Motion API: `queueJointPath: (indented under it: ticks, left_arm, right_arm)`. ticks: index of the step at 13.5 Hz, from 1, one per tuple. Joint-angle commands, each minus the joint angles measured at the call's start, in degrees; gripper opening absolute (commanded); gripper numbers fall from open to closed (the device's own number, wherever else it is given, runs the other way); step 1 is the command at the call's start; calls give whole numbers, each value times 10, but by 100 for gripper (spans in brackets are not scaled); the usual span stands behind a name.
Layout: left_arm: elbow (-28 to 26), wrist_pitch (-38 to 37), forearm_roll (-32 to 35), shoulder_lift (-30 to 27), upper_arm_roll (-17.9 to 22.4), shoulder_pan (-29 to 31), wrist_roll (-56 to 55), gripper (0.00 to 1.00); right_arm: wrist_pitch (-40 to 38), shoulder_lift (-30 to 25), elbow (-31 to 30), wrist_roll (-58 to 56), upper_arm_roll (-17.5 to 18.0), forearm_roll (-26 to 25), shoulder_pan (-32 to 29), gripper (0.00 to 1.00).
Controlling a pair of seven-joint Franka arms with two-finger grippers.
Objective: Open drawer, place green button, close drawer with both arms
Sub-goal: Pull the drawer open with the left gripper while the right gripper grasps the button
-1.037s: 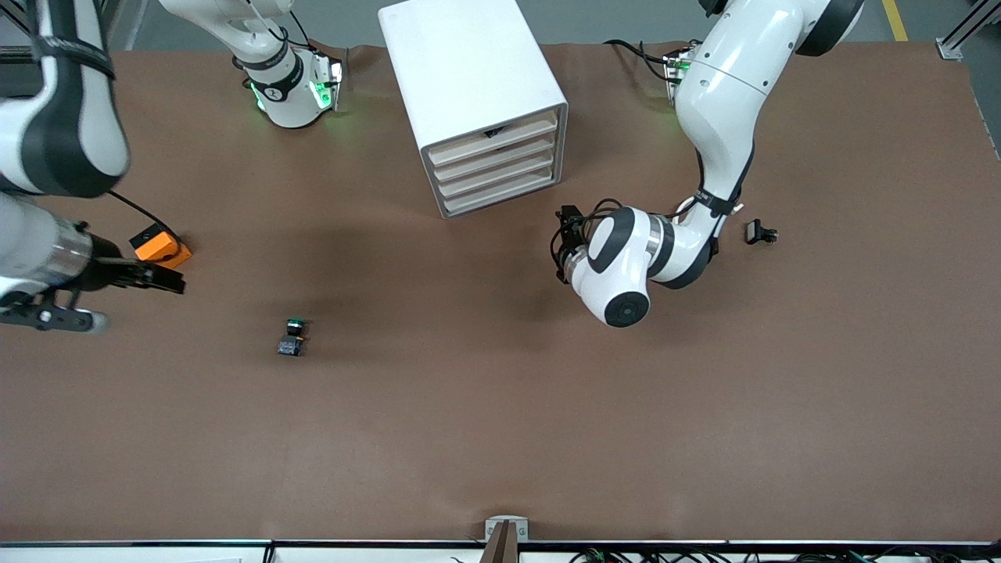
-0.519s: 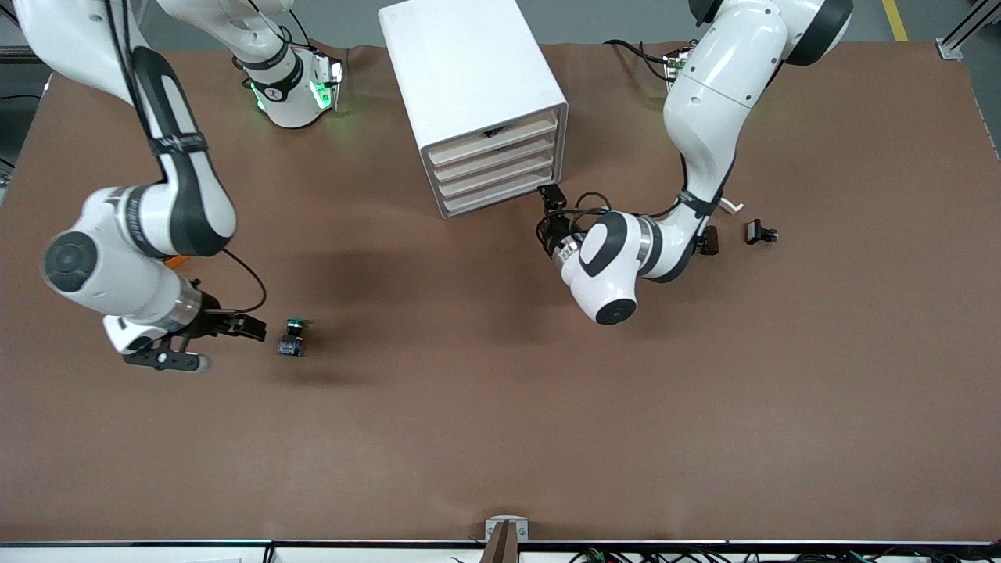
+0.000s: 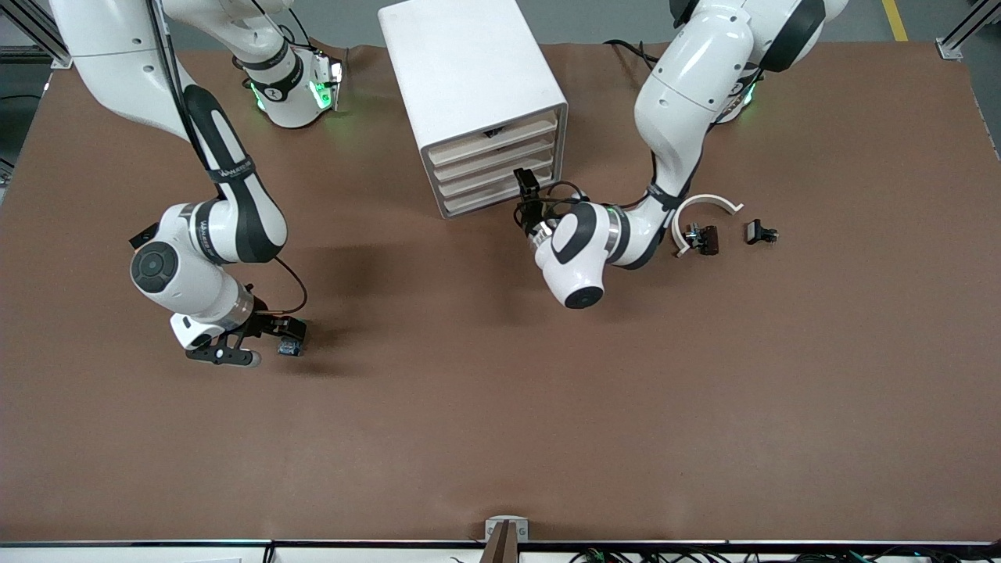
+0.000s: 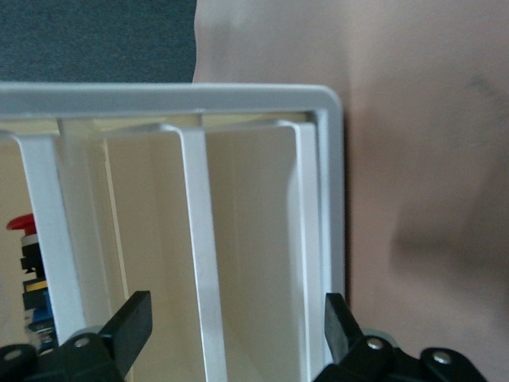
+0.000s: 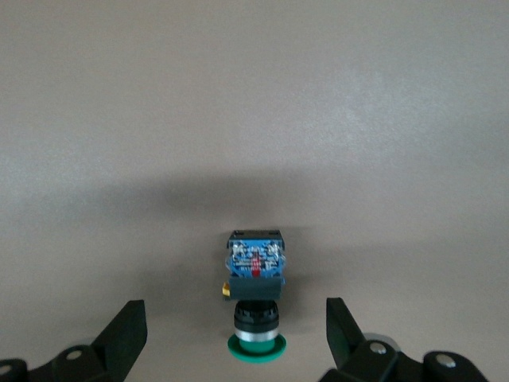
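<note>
The button (image 5: 254, 296) lies on its side on the brown table, green cap toward my right gripper (image 5: 235, 320). That gripper is open, with a finger on each side of the cap and not touching it. In the front view only the button's blue base (image 3: 291, 349) shows under the right gripper (image 3: 290, 336). The white cabinet (image 3: 469, 62) holds four cream-fronted drawers (image 3: 494, 160), all pushed in. My left gripper (image 3: 525, 182) is open right at the drawer fronts, at the cabinet's corner toward the left arm's end. In the left wrist view its fingers (image 4: 131, 318) straddle the slats (image 4: 199, 239).
A white arc (image 3: 706, 205) and small black-brown parts (image 3: 701, 237) (image 3: 760, 232) lie toward the left arm's end of the table. A red-capped part (image 4: 20, 227) shows inside the cabinet. The table's front edge carries a small bracket (image 3: 505, 532).
My right gripper swung from beside the orange cube over to the button and now straddles it. My left gripper moved up to the drawer fronts, uncovering the white arc.
</note>
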Motion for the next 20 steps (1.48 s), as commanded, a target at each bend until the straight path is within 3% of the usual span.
queueJointPath:
  ticks: [1, 7, 10, 11, 12, 13, 16, 20]
  left_arm:
    - [4, -3, -15, 6, 4, -13, -17, 78]
    - [4, 6, -22, 17, 5, -33, -22, 38]
    - [7, 6, -20, 17, 8, -32, -32, 7]
    - [8, 6, -19, 17, 9, -28, -33, 0]
    - [8, 6, -18, 16, 10, -25, -33, 0]
    - [10, 6, -16, 13, 11, -23, -33, 0]
    - [32, 3, -16, 9, 38, -5, -34, 0]
    - [66, 3, -14, 9, 40, 48, -33, 0]
  right_arm:
    - [20, 26, 21, -5, -4, 3, 9, 100]
    - [45, 63, 21, -6, -5, -2, 8, 100]
    - [46, 71, 23, -5, -6, -8, 6, 100]
    - [46, 71, 23, -5, -6, -8, 6, 91]
    - [45, 71, 22, -5, -6, -14, 6, 35]
    - [45, 71, 22, 2, -6, -14, 8, 0]
    - [44, 71, 22, 3, -6, -13, 4, 0]
    - [11, 48, 26, 16, -6, -12, 3, 0]
